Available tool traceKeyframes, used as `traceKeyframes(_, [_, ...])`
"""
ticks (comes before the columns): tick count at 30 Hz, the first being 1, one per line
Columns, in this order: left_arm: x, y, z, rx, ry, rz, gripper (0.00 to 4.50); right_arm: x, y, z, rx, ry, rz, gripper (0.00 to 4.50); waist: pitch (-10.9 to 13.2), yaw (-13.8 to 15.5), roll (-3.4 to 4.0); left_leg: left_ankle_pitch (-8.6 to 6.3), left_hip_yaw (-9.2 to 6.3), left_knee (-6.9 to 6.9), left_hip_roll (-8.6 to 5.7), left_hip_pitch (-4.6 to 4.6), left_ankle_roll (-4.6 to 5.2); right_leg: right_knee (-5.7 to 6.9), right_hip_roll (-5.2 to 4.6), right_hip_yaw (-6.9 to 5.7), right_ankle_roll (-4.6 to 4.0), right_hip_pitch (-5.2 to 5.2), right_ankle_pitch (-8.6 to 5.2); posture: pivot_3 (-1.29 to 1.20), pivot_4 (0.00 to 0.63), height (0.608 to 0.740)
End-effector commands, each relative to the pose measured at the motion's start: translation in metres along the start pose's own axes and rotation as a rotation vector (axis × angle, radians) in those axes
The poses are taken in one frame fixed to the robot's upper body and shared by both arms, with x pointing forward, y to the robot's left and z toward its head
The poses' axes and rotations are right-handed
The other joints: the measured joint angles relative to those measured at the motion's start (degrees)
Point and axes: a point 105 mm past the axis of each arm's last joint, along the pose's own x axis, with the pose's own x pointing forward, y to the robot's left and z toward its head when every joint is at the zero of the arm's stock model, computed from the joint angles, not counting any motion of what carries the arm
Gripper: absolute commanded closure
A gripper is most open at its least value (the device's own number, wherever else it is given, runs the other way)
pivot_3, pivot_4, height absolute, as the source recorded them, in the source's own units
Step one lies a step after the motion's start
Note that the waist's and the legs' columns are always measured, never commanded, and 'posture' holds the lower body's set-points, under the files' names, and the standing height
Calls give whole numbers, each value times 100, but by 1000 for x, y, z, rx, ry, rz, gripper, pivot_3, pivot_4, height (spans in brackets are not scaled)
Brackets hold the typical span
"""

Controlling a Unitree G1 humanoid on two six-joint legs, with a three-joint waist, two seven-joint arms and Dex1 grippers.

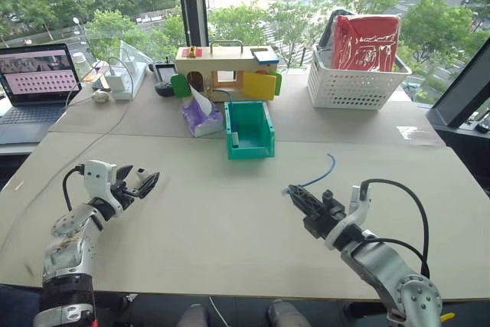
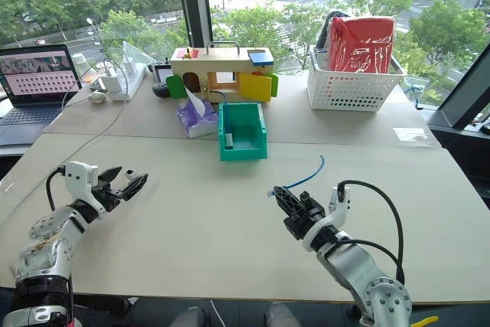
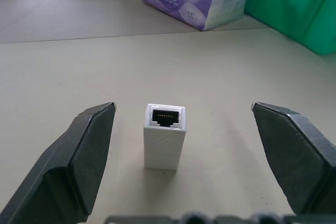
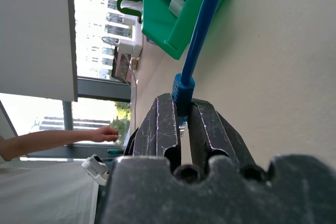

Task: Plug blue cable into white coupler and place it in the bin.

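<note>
Now my left gripper (image 3: 184,150) stands spread around the white coupler (image 3: 165,136), untouched. My right gripper (image 4: 184,121) pinches the blue cable (image 4: 202,30) at its plug; next I'd close left.

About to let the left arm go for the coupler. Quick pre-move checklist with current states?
1. Right gripper shut on the blue cable near its plug: ok.
2. Left gripper open wide: ok.
3. White coupler lying on the table between the left fingers, untouched: ok.
4. Coupler socket facing up, unobstructed: ok.
5. Plug tip condition, hidden between the right fingers: cannot tell.
6. Bin open and reachable; something white is in it: ok.
</note>
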Motion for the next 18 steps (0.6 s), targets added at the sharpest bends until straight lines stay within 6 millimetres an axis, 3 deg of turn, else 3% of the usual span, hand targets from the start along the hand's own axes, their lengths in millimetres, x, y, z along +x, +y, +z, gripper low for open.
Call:
traceKeyframes(1, [6, 1, 3, 25, -13, -14, 24, -2, 8, 4, -18, -22, 29, 4500, 0, -11, -1, 0, 0, 0, 0, 0, 0, 0, 1, 0, -1, 0, 1, 0, 150, 733])
traceKeyframes(2, [8, 1, 1, 27, -6, -15, 24, -3, 8, 5, -20, -26, 27, 4500, 0, -11, -1, 0, 0, 0, 0, 0, 0, 0, 0, 0, -12, 0, 7, 0, 150, 733])
traceKeyframes(3, [9, 2, -1, 30, -2, -16, 544, -3, 8, 6, -22, -29, 26, 4500, -1, -10, -1, 0, 0, 0, 0, 0, 0, 1, 0, 0, -17, 0, 10, 0, 150, 733])
traceKeyframes(4, [10, 1, -3, 22, 3, -24, 701, -4, 9, 6, -24, -32, 27, 4500, -1, -10, -1, 0, 0, 0, 0, 0, 0, 1, 0, 0, -17, 0, 11, 0, 150, 733])
traceKeyframes(12, [12, -4, 0, 45, -1, -130, 3815, -5, 9, 7, -43, -50, 21, 4500, -1, -18, -1, 0, 0, 0, 0, 2, 0, 3, 0, 0, -18, 2, 12, 0, 150, 733])
traceKeyframes(16, [15, -35, 3, 61, 0, -286, 3857, -4, 12, 13, -93, -76, 21, 4500, -1, -17, -2, 0, 1, 0, -1, 0, 0, 2, -1, 0, -19, 2, 12, 0, 150, 733])
traceKeyframes(18, [19, -70, 5, 42, 10, -435, 3857, -4, 14, 15, -150, -78, 17, 4500, -1, -19, -1, 0, 0, 0, -1, -1, 0, 2, -1, 0, -20, 1, 13, 0, 150, 733])
